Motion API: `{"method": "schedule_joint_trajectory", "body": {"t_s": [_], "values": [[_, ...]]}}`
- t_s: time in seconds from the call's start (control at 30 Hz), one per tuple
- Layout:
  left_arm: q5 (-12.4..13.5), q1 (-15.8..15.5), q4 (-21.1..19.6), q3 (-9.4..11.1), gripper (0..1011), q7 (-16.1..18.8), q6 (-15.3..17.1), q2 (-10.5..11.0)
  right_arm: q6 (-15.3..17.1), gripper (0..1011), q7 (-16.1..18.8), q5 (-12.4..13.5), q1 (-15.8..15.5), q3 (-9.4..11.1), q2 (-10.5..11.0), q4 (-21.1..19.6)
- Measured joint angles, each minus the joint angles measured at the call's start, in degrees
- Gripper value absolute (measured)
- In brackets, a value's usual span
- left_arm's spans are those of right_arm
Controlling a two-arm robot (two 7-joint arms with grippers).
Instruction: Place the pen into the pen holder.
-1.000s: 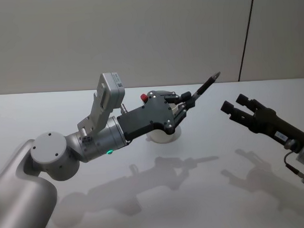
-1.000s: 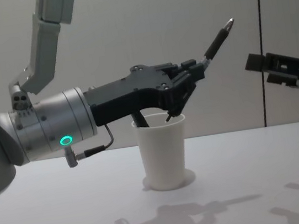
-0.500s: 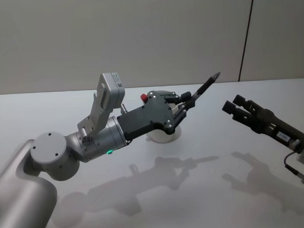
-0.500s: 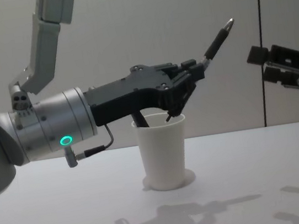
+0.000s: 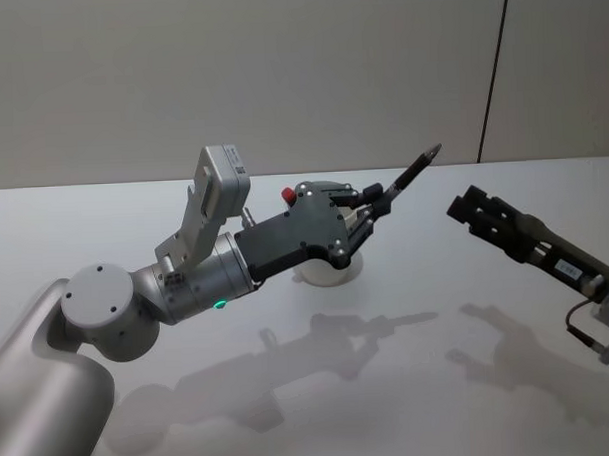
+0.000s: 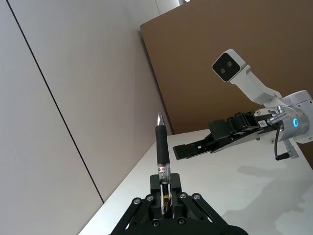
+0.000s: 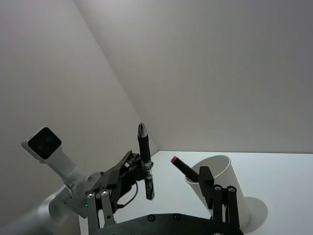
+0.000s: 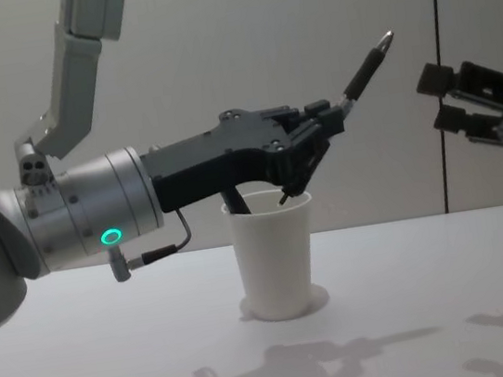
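My left gripper point(image 5: 376, 207) is shut on the lower end of a black pen point(image 5: 413, 174), which slants up and to the right with its silver tip high. It hovers just above the rim of the pen holder point(image 8: 276, 260), a white paper cup standing on the table. In the chest view the pen point(image 8: 365, 65) rises well clear of the cup. The left wrist view shows the pen point(image 6: 162, 147) clamped between the fingers. Off to the right, my right gripper point(image 5: 469, 210) hangs open and empty in the air, apart from the pen.
Inside the cup stands another pen with a red end point(image 7: 181, 166), leaning against the rim. The white table point(image 5: 410, 384) runs to a grey wall behind. A cardboard panel point(image 6: 244, 58) stands at the side.
My right gripper has drifted slightly up and to the right and turned about its wrist. The left arm, the pen and the cup have stayed put.
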Motion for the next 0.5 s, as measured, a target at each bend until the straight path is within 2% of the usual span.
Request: {"method": "schedule_joint_trajectory", "body": {"t_s": [0.5], "values": [[0.0, 0.0, 0.0, 0.0, 120, 0.0, 0.0, 0.0, -1.2, 1002, 0.3, 0.4, 0.8, -1.0, -0.1, 1.1]]}}
